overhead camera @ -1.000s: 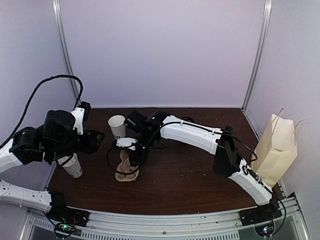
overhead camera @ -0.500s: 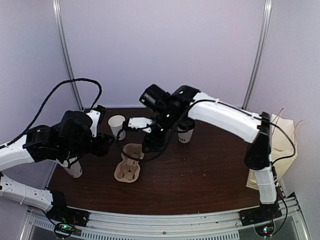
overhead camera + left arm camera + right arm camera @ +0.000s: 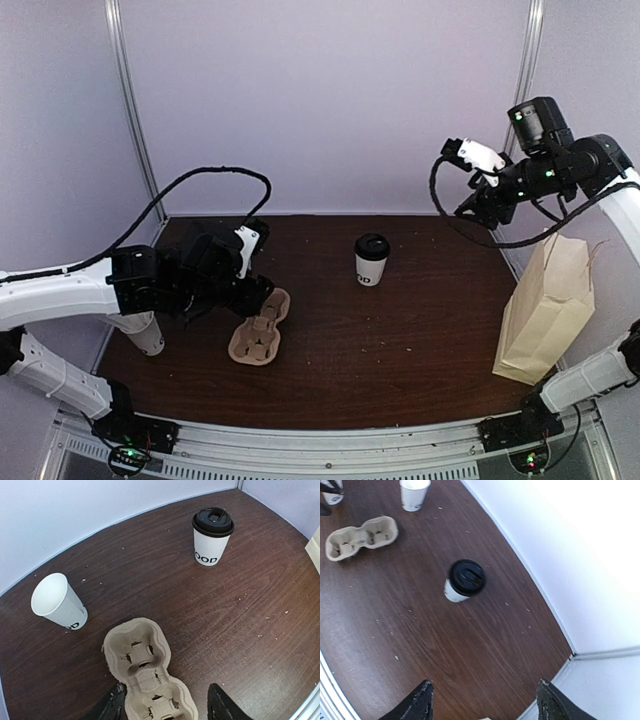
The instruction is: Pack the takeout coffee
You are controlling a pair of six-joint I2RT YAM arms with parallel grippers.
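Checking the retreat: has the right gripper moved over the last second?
Yes. The right gripper swung right and up, from over the cup carrier to beside the right corner post, above the paper bag.

takeout coffee [image 3: 371,260] open all round, cup carrier [image 3: 258,327] well apart

Wood-grain table [image 3: 400,340] is showing a slight sheen. The takeout coffee [image 3: 212,545] is looking like matt white paper w/ shiny black plastic lid [image 3: 213,521]. Carrier [image 3: 145,675] is looking like rough pulp; bag [image 3: 545,300] like matt tan paper.
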